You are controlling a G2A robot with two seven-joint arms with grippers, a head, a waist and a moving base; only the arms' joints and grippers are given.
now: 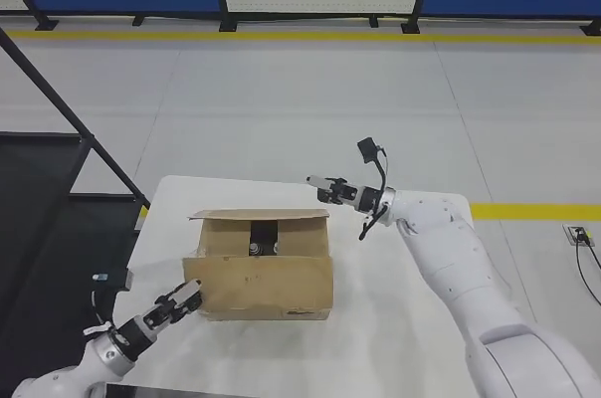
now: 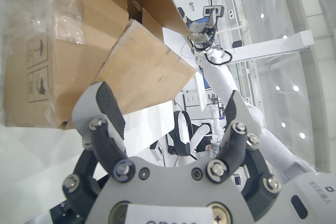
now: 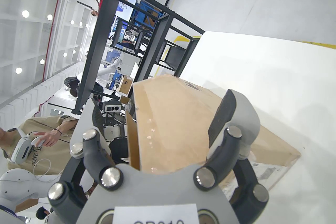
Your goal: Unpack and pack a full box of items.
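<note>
While the brown cardboard box (image 1: 261,284) sits on the white surface (image 1: 400,318) with its top flaps unfolded, both arms hold near opposite corners of it. The left end effector (image 1: 186,297) is low beside the box's near left corner, with its fingers spread and nothing between them. In its own wrist view, the left end effector (image 2: 170,107) faces the long near flap that juts out from the box (image 2: 65,51) just ahead of one dark finger pad (image 2: 110,104). Contact between the pad and the flap cannot be made out. A strip of clear tape wrinkles across the box's side there.

The right end effector (image 1: 320,184) is raised just beyond the far right corner of the box, near the long far flap. In its wrist view, the right end effector (image 3: 160,107) is released and gripping nothing, and the box (image 3: 178,125) lies directly ahead of its fingers. Something dark shows through the gap between the flaps.
</note>
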